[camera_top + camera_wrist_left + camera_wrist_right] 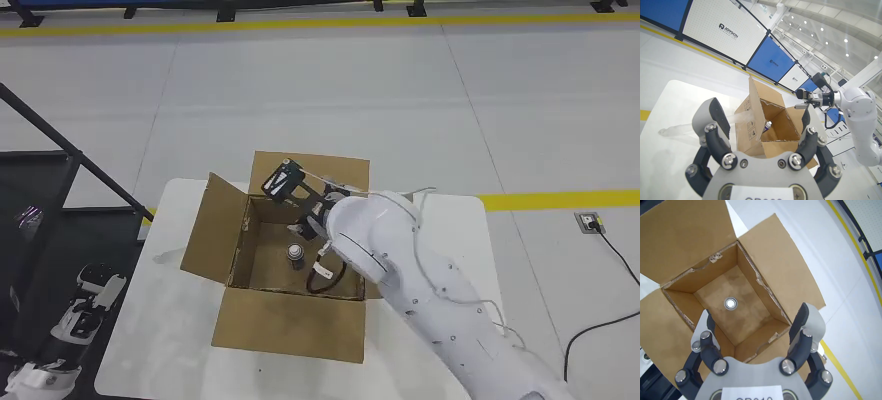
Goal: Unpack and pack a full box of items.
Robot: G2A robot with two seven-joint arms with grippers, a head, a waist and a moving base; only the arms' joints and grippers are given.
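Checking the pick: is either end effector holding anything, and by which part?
Nothing is held. The right end effector is open above the brown cardboard box, where a white-capped bottle stands; the left end effector is open too.

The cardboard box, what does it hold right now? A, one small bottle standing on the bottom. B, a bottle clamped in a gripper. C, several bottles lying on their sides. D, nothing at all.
A: a single white-capped bottle stands alone on the floor of the box, and the right gripper hangs open above it, holding nothing.
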